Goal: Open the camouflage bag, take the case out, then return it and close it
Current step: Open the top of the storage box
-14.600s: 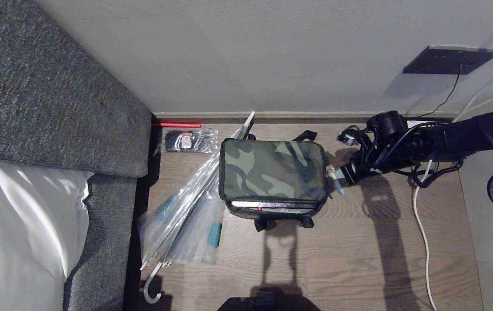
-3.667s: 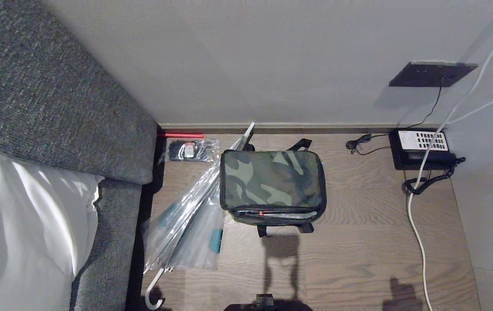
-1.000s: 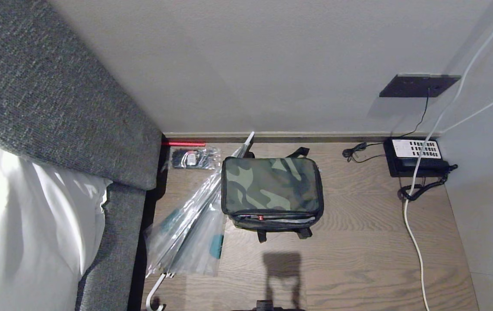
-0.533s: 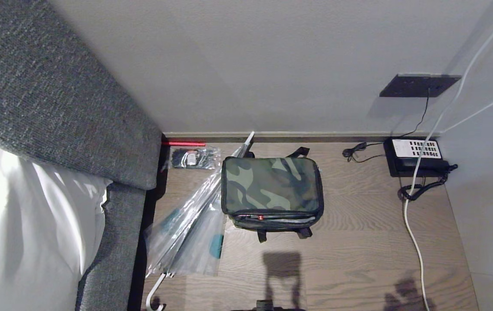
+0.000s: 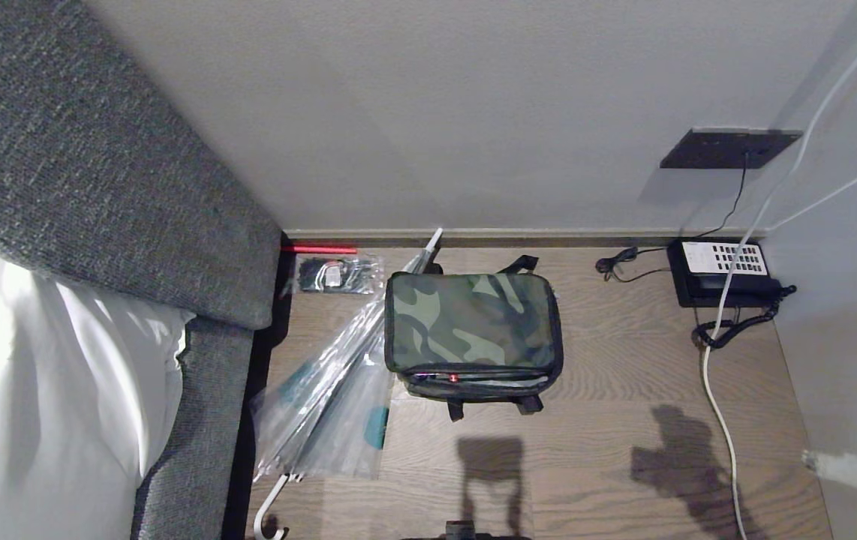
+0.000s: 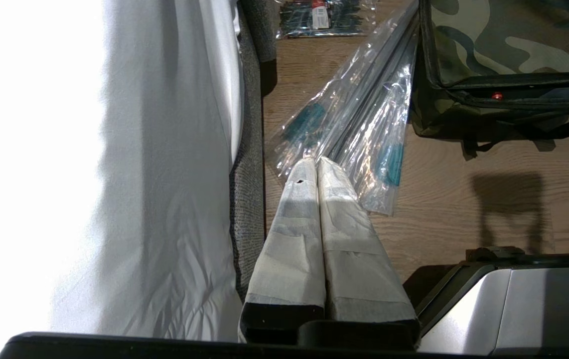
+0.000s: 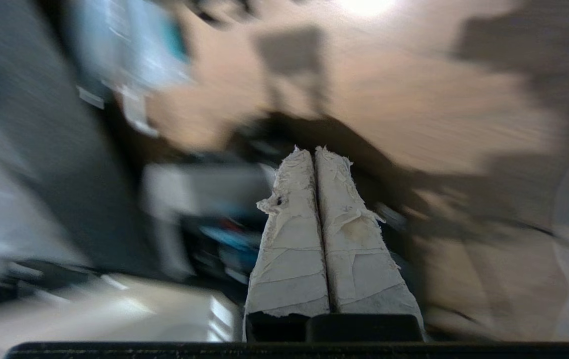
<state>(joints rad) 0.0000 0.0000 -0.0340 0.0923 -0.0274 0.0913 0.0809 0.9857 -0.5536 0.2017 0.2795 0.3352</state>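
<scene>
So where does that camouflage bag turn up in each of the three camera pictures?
Head view: the camouflage bag sits mid-picture on the wooden floor, near the wall.
Left wrist view: its front edge fills the top right corner.
Right wrist view: too smeared to pick it out.
Shared landmark: the plastic-wrapped umbrella touching the bag's side, also in the left wrist view.

On the wooden floor: one camouflage bag (image 5: 472, 330); one clear plastic-wrapped umbrella (image 5: 331, 405); one small clear packet of dark items (image 5: 335, 274); one black desk telephone (image 5: 721, 271); one red stick (image 5: 320, 250) by the skirting. Plus one white cable (image 5: 721, 420); one dark wall plate (image 5: 729, 148). Two grippers: the left gripper (image 6: 317, 164); the right gripper (image 7: 313, 155).
</scene>
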